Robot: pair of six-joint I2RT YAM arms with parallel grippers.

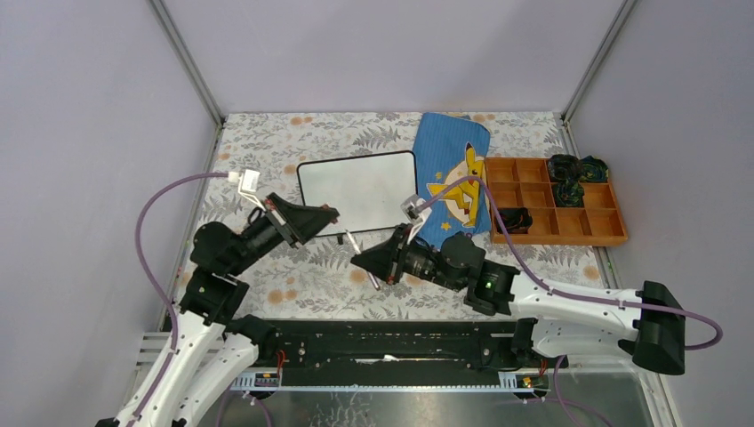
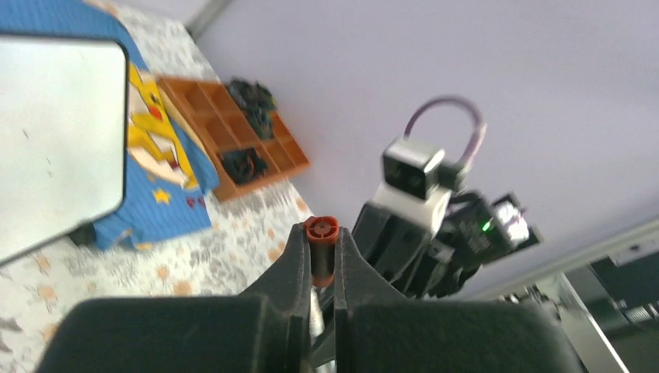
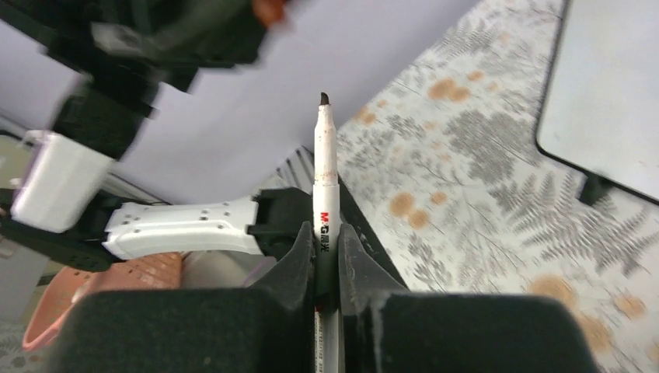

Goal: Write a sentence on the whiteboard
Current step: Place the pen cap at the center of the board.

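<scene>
Left gripper (image 1: 331,214): over the near left corner of the whiteboard; jaws clamped tight on a small cap. It does not touch the board.
Cap (image 2: 321,231): dark, with an orange-red end; it stands up between the left fingertips.
Whiteboard (image 1: 357,191): lies flat on the floral cloth (image 1: 293,285) at mid-table. It has a plain white face and a thin black frame with rounded corners. Its corner also shows at the left edge of the left wrist view (image 2: 54,132) and at the upper right of the right wrist view (image 3: 614,85).
Right gripper (image 1: 363,260): just on the near side of the whiteboard's near edge; jaws closed around a marker.
Marker (image 3: 326,171): white barrel, bare black tip, reaching out past the right fingertips.
Blue pouch (image 1: 445,151): just beside the whiteboard's right edge, with a yellow cartoon figure on it.
Wooden tray (image 1: 613,238): right of the whiteboard, beyond the pouch. It is split into compartments, and dark bundles (image 1: 569,191) sit in a few of them.
</scene>
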